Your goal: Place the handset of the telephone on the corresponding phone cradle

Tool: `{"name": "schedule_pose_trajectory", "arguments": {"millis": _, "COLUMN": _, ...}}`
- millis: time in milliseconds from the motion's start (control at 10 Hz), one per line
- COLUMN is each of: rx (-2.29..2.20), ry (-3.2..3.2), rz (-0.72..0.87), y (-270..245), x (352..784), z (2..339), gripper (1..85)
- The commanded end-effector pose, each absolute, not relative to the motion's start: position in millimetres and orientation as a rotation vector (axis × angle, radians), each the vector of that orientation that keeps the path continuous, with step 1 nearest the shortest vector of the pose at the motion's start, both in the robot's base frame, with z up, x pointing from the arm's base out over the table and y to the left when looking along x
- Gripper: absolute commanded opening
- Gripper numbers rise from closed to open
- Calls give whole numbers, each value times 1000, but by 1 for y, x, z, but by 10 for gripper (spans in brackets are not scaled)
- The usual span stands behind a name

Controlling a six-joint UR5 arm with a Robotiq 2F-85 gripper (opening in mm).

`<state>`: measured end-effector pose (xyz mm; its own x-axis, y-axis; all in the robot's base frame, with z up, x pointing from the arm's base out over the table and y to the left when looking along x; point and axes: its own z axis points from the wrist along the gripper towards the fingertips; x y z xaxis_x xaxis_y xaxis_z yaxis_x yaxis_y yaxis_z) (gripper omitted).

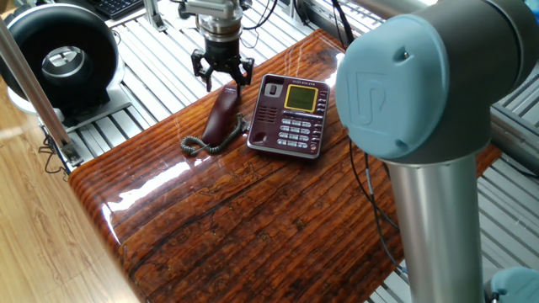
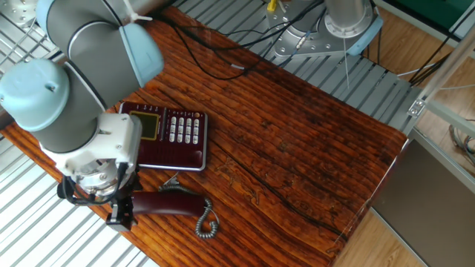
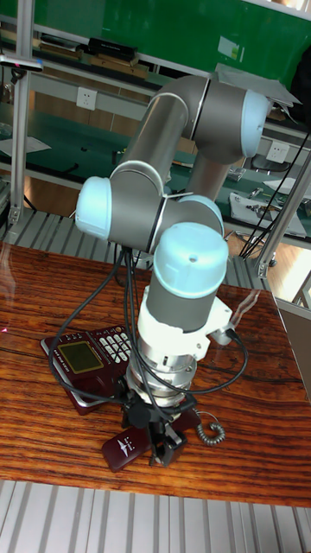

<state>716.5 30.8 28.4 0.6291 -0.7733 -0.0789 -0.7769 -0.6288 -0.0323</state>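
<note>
The dark maroon handset [image 1: 221, 116] lies flat on the wooden table, just left of the telephone [image 1: 291, 116]; its grey coiled cord [image 1: 199, 145] curls at the near end. The phone cradle [image 1: 263, 114] runs along the telephone's left side with nothing in it. My gripper [image 1: 222, 77] hangs open just above the handset's far end, its fingers spread to either side. From the other fixed view the gripper [image 2: 121, 215] sits at the left tip of the handset [image 2: 167, 202], below the telephone [image 2: 169, 137]. The tall fixed view shows handset [image 3: 123, 447] and gripper [image 3: 158, 442] near the table's front edge.
A black round device [image 1: 59, 52] stands on the slatted metal bench beyond the table's left corner. Black cables [image 2: 223, 55] trail across the far side of the table. The arm's big blue joint [image 1: 413, 84] blocks the right part of one fixed view.
</note>
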Motion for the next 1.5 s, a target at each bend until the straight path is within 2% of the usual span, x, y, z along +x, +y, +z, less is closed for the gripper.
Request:
{"name": "schedule_pose_trajectory", "arguments": {"millis": 0, "rx": -2783, "ry": 1294, "rz": 103, "y": 33, "x": 712, "z": 23, "gripper": 780}}
{"name": "schedule_pose_trajectory", "arguments": {"millis": 300, "rx": -2797, "ry": 1300, "rz": 110, "y": 25, "x": 701, "z": 20, "gripper": 770}}
{"name": "schedule_pose_trajectory", "arguments": {"millis": 400, "rx": -2796, "ry": 1299, "rz": 119, "y": 26, "x": 699, "z": 20, "gripper": 730}}
{"name": "schedule_pose_trajectory", "arguments": {"millis": 500, "rx": -2783, "ry": 1297, "rz": 133, "y": 31, "x": 698, "z": 19, "gripper": 643}}
{"name": "schedule_pose_trajectory", "arguments": {"millis": 1000, "rx": -2757, "ry": 1254, "rz": 145, "y": 48, "x": 696, "z": 17, "gripper": 607}}
{"name": "schedule_pose_trajectory", "arguments": {"millis": 1400, "rx": -2755, "ry": 1220, "rz": 196, "y": 48, "x": 687, "z": 20, "gripper": 483}}
